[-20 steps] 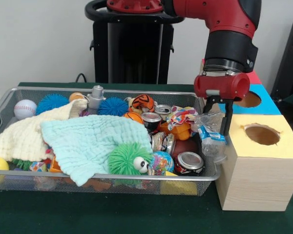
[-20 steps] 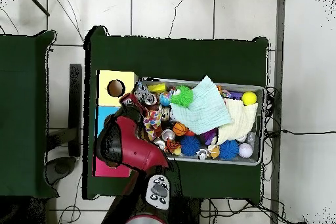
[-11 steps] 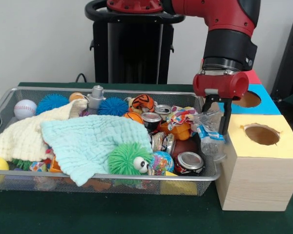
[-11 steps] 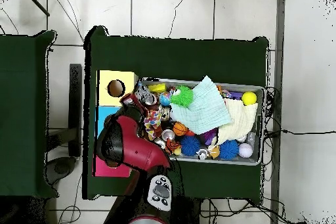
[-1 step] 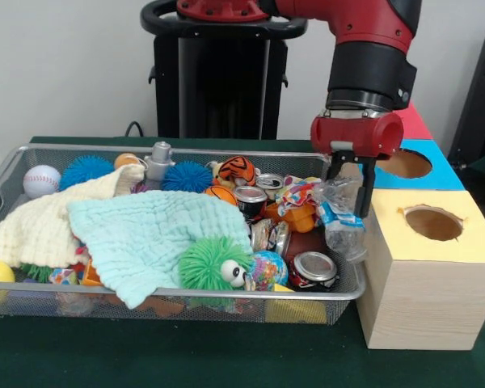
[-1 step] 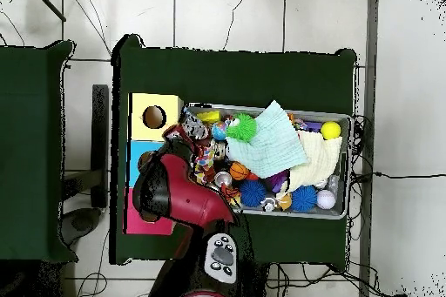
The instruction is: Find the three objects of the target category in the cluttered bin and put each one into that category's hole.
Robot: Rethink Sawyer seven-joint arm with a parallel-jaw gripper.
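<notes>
- Clearly, from the front, a crumpled clear plastic bottle (image 5: 340, 217) with a blue label is seen pinched between the fingers of the gripper (image 5: 349, 184), hanging over the right end of the wire bin (image 5: 178, 303), just beside the yellow-topped box (image 5: 430, 271).
- Its round hole (image 5: 433, 222) is shown open and apart from the bottle; a blue box (image 5: 436, 171) with its own hole is seen behind it, and a red box only as a sliver.
- From overhead, the bottle is seen beside the red arm (image 6: 179, 196); whether anything is held cannot be told from that view.
- Overhead, the three boxes are shown in a row at the bin's left end.
- Inside the bin, a pale green cloth (image 5: 145, 238), a cream cloth (image 5: 44, 222), a fuzzy green ball (image 5: 212, 265), a baseball (image 5: 41, 180) and cans (image 5: 313, 269) are visible from the front.
</notes>
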